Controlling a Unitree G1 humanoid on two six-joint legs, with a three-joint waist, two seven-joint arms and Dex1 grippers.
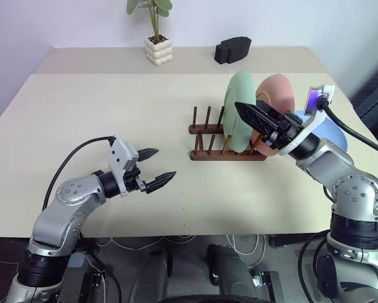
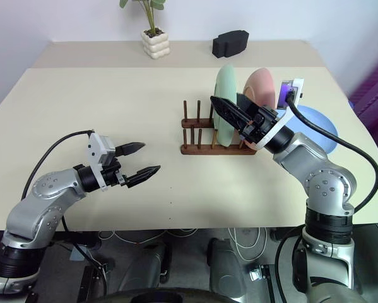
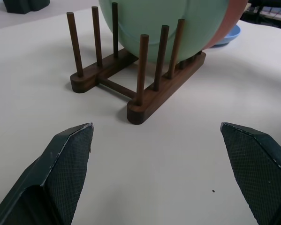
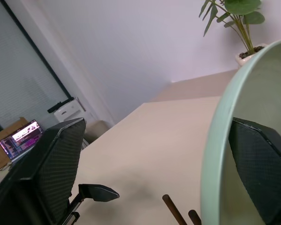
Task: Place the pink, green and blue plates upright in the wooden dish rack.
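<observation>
The wooden dish rack (image 1: 204, 153) stands right of the table's middle. The green plate (image 1: 238, 95) stands upright between its pegs, and the pink plate (image 1: 280, 91) stands upright just to the right of it. The blue plate (image 2: 318, 123) lies flat on the table to the right of the rack, partly hidden by my right arm. My right gripper (image 2: 225, 100) is open, one finger on each side of the green plate's rim (image 4: 215, 154). My left gripper (image 1: 165, 164) hovers open and empty over the table left of the rack (image 3: 145, 93).
A potted plant (image 1: 157, 44) and a black block (image 1: 233, 49) sit at the back of the table. The beige tabletop (image 1: 100, 107) stretches wide to the left of the rack. Its front edge runs below my left arm.
</observation>
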